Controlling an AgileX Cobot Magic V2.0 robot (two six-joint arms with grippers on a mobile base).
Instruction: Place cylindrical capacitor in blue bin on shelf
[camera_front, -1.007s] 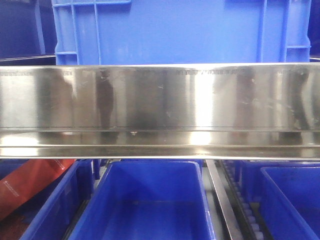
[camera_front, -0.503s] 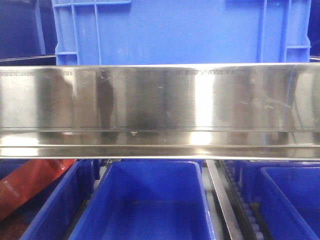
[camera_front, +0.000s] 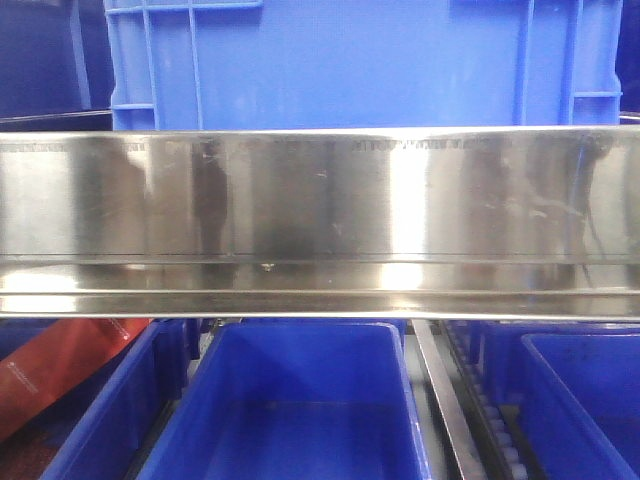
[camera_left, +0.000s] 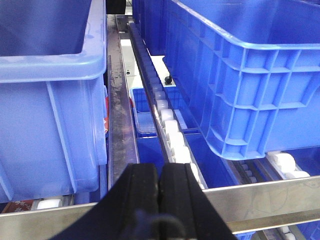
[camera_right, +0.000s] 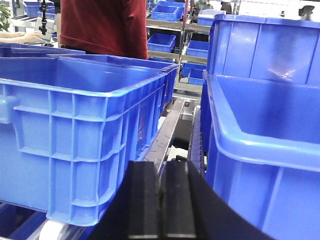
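The shelf's shiny steel front rail (camera_front: 320, 200) spans the front view, with a blue bin (camera_front: 300, 400) open below it and a larger one (camera_front: 350, 60) above; neither gripper shows there. My left gripper (camera_left: 159, 175) is shut with its pads touching and nothing between them, above a steel rail (camera_left: 260, 192) between two blue bins. My right gripper (camera_right: 162, 167) is shut with a hairline gap, and nothing is pinched between its pads. It hangs between a bin on the left (camera_right: 75, 125) and one on the right (camera_right: 260, 150).
A track of white rollers (camera_left: 170, 125) runs away from the left gripper between a left bin (camera_left: 45, 100) and a right bin (camera_left: 240, 75). A person in a red top (camera_right: 100, 25) stands behind the shelf. A red packet (camera_front: 60, 370) lies in the lower-left bin.
Faint reflections at the right end of the steel rail have shifted slightly. Bins and rail stand as before.
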